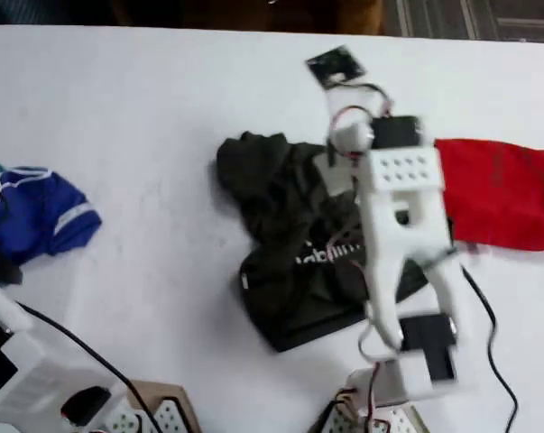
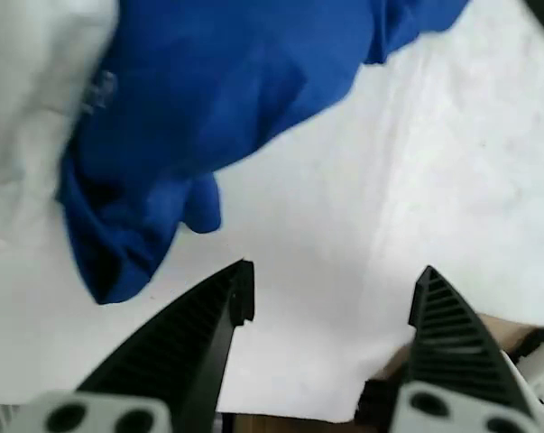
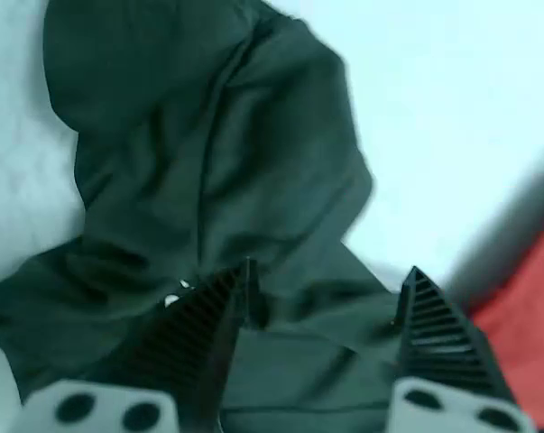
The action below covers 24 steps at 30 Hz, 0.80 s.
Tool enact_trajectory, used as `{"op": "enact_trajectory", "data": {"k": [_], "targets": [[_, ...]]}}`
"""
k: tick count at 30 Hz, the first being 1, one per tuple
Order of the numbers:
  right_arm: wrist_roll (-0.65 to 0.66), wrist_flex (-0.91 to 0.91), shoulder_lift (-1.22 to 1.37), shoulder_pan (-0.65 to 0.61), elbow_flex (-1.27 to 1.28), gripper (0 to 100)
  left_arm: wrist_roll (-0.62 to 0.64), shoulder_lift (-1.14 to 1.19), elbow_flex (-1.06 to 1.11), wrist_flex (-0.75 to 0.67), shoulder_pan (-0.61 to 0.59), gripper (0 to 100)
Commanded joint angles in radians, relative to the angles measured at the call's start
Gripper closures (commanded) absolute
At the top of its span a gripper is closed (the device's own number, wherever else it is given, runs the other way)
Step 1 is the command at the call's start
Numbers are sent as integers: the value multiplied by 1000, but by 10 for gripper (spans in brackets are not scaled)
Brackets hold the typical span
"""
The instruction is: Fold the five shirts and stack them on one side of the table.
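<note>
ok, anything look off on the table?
Nothing spilled or damaged. The black shirt lies crumpled mid-table beneath the right gripper, and the blue shirt is bunched at the high view's left; neither is folded.

A white table (image 1: 145, 135) lies under even, soft light, and beyond its far edge in the high view runs a strip of grey lined floor (image 1: 488, 16) next to a dim brown patch (image 1: 253, 13).
</note>
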Motion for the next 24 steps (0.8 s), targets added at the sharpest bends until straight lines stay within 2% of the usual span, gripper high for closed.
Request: {"op": "enact_trajectory", "data": {"k": [1, 9, 11, 14, 16, 18, 24], "targets": [[-40, -33, 176, -15, -115, 747, -11, -55, 47, 15, -31, 707], [-87, 38, 495, -1, -408, 753, -80, -55, 79, 11, -71, 707], [-106, 38, 544, -1, -462, 815, -80, -55, 79, 9, -71, 707], [-135, 38, 595, -7, -528, 998, -78, -55, 82, 9, -69, 707], [-138, 47, 619, -8, -557, 950, -78, -55, 82, 9, -69, 707], [-137, 65, 633, -8, -580, 987, -78, -55, 82, 9, -69, 707], [-129, 205, 579, -36, -720, 981, -78, -55, 81, 9, -69, 707]]}}
